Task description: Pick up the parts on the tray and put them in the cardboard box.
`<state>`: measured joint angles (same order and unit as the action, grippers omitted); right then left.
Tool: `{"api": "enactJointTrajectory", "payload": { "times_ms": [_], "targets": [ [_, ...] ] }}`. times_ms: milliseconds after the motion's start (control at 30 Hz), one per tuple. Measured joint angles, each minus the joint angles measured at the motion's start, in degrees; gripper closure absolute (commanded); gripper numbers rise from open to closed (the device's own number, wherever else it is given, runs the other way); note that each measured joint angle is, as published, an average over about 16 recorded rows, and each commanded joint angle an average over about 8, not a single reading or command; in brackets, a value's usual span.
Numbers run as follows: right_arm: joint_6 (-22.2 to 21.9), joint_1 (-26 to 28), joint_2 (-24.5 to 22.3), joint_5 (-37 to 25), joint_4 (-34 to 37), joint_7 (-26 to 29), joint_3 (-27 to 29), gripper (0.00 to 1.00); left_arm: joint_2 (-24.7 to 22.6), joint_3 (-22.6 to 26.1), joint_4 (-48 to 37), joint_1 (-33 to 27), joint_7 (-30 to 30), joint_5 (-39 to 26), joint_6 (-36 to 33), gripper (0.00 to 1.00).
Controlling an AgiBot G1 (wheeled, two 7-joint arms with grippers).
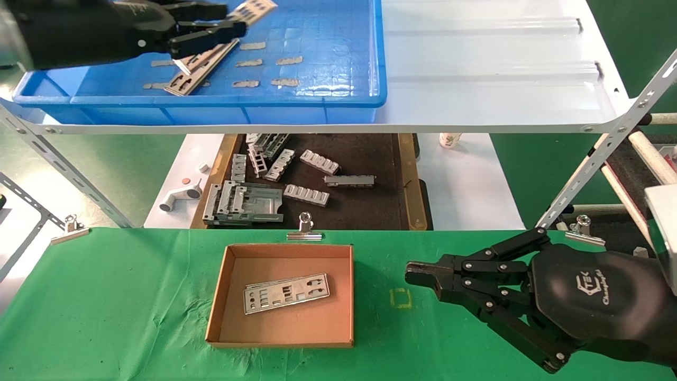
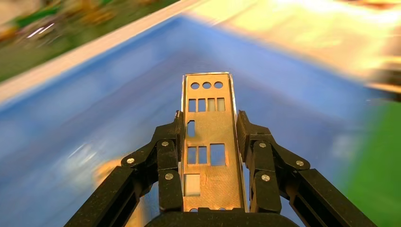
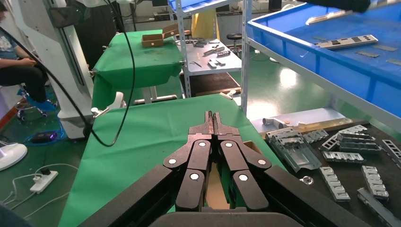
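Observation:
My left gripper (image 1: 235, 18) is over the far left of the blue tray (image 1: 328, 98), shut on a silver punched plate (image 1: 255, 7). In the left wrist view that plate (image 2: 208, 137) sits lengthwise between the two black fingers (image 2: 170, 156), held by its long edges above the blue floor. Another plate (image 1: 198, 66) lies in the tray just below the gripper. The cardboard box (image 1: 228, 296) stands on the green table and holds plates (image 1: 285, 292) lying flat. My right gripper (image 1: 412, 278) rests shut and empty to the right of the box; its tips (image 3: 213, 116) are pressed together.
Beige tape scraps (image 1: 264, 62) dot the tray floor. Below the white shelf (image 1: 476, 63), a dark surface with wood rims (image 1: 404, 180) holds grey ribbed blocks (image 1: 307, 194). A binder clip (image 1: 305, 227) sits at the table edge behind the box. Slanted shelf struts (image 1: 608, 143) stand at the right.

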<state>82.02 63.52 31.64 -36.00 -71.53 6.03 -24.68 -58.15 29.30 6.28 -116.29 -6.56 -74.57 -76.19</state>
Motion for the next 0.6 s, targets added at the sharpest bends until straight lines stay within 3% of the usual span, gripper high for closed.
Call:
{"api": "enactJointTrajectory", "payload": {
  "times_ms": [267, 600],
  "targets": [
    [0.0, 0.0, 0.0, 0.0, 0.0, 0.0, 0.0, 1.0, 2.8, 2.3, 7.8, 1.7, -6.1, 1.8, -13.3, 1.0],
    [0.0, 0.0, 0.0, 0.0, 0.0, 0.0, 0.0, 1.0, 6.9, 10.9, 25.3, 10.6, -8.2, 7.6, -15.1, 1.0]
  ]
}}
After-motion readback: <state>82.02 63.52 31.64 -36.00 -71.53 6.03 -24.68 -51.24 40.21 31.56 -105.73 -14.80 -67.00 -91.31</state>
